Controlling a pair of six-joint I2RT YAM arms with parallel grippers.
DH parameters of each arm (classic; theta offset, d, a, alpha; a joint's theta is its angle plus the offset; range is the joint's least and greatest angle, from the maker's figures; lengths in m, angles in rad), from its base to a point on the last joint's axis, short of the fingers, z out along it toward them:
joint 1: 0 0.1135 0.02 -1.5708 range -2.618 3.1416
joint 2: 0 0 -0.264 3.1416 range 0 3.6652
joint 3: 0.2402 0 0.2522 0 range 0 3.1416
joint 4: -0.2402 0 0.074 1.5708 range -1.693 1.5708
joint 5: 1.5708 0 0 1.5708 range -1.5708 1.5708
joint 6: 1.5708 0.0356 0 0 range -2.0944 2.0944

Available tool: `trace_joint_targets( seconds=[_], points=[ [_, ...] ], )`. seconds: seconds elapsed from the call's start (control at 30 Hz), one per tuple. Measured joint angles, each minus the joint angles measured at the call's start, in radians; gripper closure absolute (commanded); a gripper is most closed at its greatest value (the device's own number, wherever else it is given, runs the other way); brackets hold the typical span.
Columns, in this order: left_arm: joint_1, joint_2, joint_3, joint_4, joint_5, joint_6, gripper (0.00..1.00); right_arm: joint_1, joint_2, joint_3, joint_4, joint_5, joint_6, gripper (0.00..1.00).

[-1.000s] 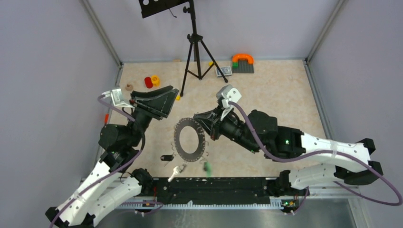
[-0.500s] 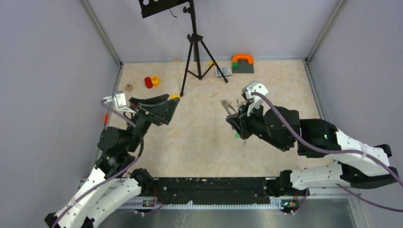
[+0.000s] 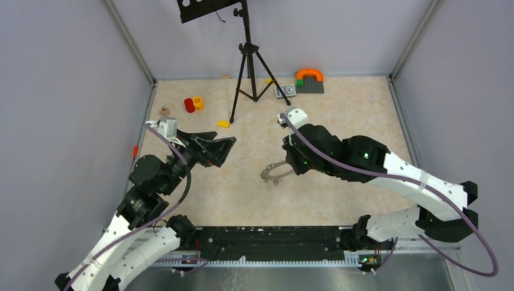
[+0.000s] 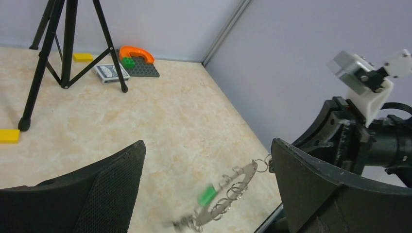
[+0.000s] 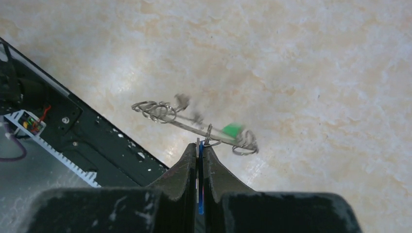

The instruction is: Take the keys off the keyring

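The keyring [image 3: 276, 173], a flat grey metal ring, hangs tilted above the floor at mid-table from one small split ring. My right gripper [image 5: 199, 144] is shut on a thin blue-tagged key [image 5: 200, 194] linked to that ring; from above, the right gripper [image 3: 291, 165] sits just right of the ring. The keyring [image 5: 189, 122] shows edge-on and blurred, with a green tag [image 5: 232, 129] and several small wire rings. My left gripper [image 4: 208, 145] is open wide, and the keyring [image 4: 233, 191] shows between and beyond its fingers. From above, the left gripper [image 3: 227, 148] is well left of the ring.
A black tripod [image 3: 247, 66] stands at the back centre, with a yellow block [image 3: 223, 124] near its foot. Red and yellow pieces [image 3: 193, 104] lie back left. A card deck [image 3: 285, 91] and an orange arch on a grey plate [image 3: 310, 79] lie back right. A black rail [image 3: 273, 242] runs along the near edge.
The right arm swung the keyring up to the right, then back down to mid-table; it now hangs tilted and blurred. The left gripper opened wider and shifted slightly right.
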Motion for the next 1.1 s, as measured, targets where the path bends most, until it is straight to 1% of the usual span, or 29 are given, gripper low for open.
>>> trace_joint_targets(
  seconds=[0.3, 0.53, 0.67, 0.93, 1.1],
  points=[
    [0.000, -0.006, 0.039, -0.098, 0.042, 0.066, 0.01, -0.043, 0.111, 0.013, -0.025, -0.055, -0.060, 1.00],
    [0.000, -0.006, 0.042, -0.148, 0.053, 0.093, 0.01, -0.101, 0.127, 0.013, -0.026, -0.097, -0.101, 1.00],
    [0.000, -0.011, 0.042, -0.158, 0.070, 0.118, 0.01, -0.110, 0.127, 0.013, -0.025, -0.105, -0.140, 1.00],
    [0.000, -0.036, 0.042, -0.157, 0.149, 0.196, 0.03, -0.112, 0.126, 0.024, -0.029, -0.163, -0.246, 1.00],
    [0.000, -0.039, 0.043, -0.154, 0.257, 0.236, 0.04, -0.112, 0.126, 0.079, -0.040, -0.253, -0.310, 1.00]
  ],
)
